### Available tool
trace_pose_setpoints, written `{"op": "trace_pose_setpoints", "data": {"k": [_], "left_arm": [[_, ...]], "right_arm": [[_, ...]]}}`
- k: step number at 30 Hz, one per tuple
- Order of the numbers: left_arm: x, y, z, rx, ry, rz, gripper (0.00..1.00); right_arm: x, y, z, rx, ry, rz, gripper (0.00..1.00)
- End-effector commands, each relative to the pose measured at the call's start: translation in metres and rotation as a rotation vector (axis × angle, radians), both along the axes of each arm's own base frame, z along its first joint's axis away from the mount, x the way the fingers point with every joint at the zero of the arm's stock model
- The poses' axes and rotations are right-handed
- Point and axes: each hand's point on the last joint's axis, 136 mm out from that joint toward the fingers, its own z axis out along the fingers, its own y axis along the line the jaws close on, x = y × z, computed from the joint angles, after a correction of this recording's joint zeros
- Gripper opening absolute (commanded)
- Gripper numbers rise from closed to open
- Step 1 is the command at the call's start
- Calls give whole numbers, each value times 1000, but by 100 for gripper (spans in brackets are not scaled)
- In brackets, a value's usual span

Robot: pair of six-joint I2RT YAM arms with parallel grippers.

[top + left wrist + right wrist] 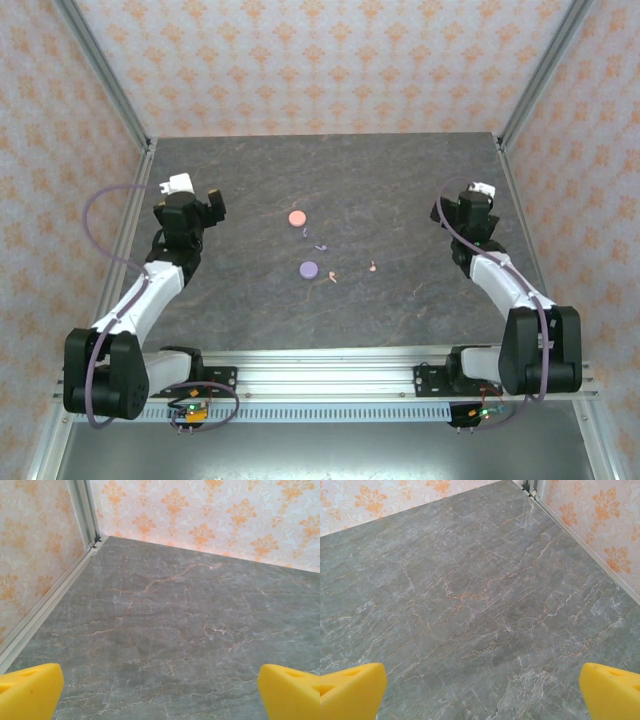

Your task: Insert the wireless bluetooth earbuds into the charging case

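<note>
Two round charging cases lie mid-table: a pink disc [296, 217] and a lilac disc [309, 269]. The wireless bluetooth earbuds are scattered near them: one lilac earbud [305, 232] just below the pink disc, another lilac earbud [320, 246], a pale pink earbud [332, 277] right of the lilac disc, and a second pink earbud [373, 266] further right. My left gripper [160, 692] hovers over bare table far to the left, open, its yellow fingertips [30, 690] wide apart. Far to the right my right gripper [482, 692] is open too, and empty.
The dark marbled table [400, 190] is walled by patterned panels with metal corner posts [108, 80]. The left arm [150, 290] and right arm [505, 280] reach up from the rail at the near edge. A metal rail [45, 605] runs along the table's left edge.
</note>
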Motion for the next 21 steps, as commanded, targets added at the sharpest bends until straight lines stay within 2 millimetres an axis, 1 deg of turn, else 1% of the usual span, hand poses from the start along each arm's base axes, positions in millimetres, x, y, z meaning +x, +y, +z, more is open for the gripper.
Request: {"op": "trace_pose_setpoints", "data": {"k": [1, 3, 6, 8, 12, 14, 18, 21], "left_arm": [[-20, -13, -20, -107, 198, -37, 100], [-21, -23, -22, -157, 253, -65, 100], [-17, -35, -29, -241, 338, -86, 100], [-13, -50, -36, -294, 417, -134, 100], [-2, -74, -52, -312, 560, -181, 99], [4, -85, -58, -291, 619, -192, 96], [16, -108, -71, -274, 683, -209, 93], [27, -127, -79, -293, 714, -225, 89]], "right_arm": [[-22, 13, -15, 95, 175, 18, 99], [-20, 21, -14, 140, 203, 40, 99], [-17, 33, -12, 216, 246, 65, 99], [-14, 40, -12, 248, 282, 91, 99], [-14, 52, -15, 286, 326, 139, 99], [-15, 56, -17, 307, 346, 151, 99], [-19, 60, -20, 326, 370, 151, 99], [-24, 53, -25, 296, 399, 108, 99]]}}
